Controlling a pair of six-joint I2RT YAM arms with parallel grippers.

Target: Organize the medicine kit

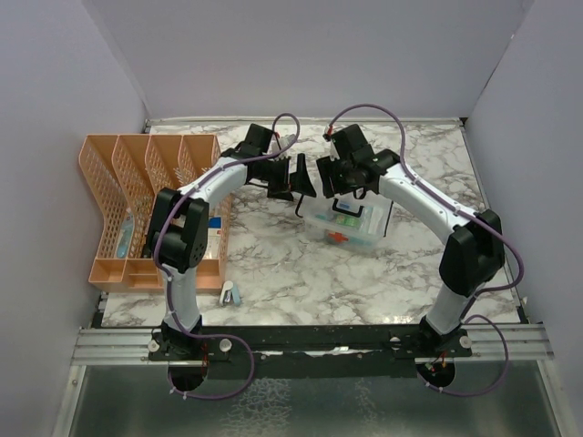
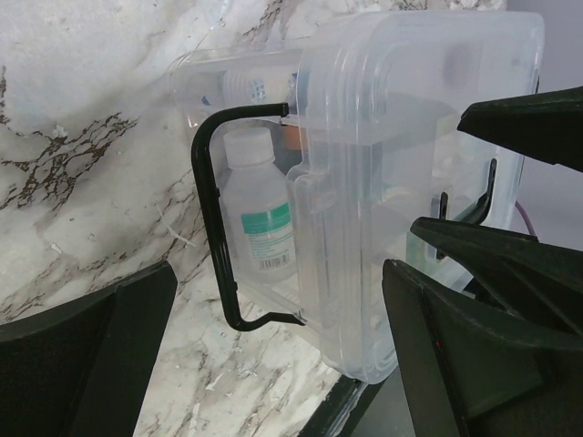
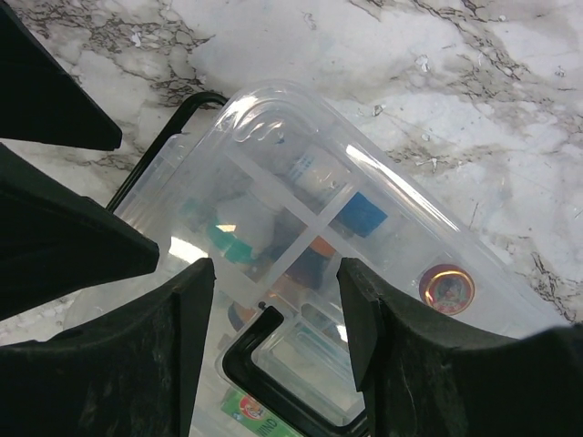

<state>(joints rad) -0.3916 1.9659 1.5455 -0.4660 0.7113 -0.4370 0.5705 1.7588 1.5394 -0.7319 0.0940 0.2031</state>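
The medicine kit (image 1: 348,225) is a clear box with a red cross, standing mid-table. In the left wrist view the kit (image 2: 364,182) shows its clear lid, black handle (image 2: 209,218) and a white bottle with a green label (image 2: 260,214) inside. In the right wrist view the lid (image 3: 301,173) covers several compartments, and a black clip (image 3: 264,364) lies between my fingers. My left gripper (image 1: 293,179) (image 2: 281,269) is open, just left of the kit. My right gripper (image 1: 337,182) (image 3: 273,269) is open, just above the lid. I cannot tell whether the lid is fully down.
An orange lattice desk organizer (image 1: 146,200) stands at the left edge with a few items in it. A small blue and white item (image 1: 230,293) lies near the front edge. Walls close in on the left, back and right.
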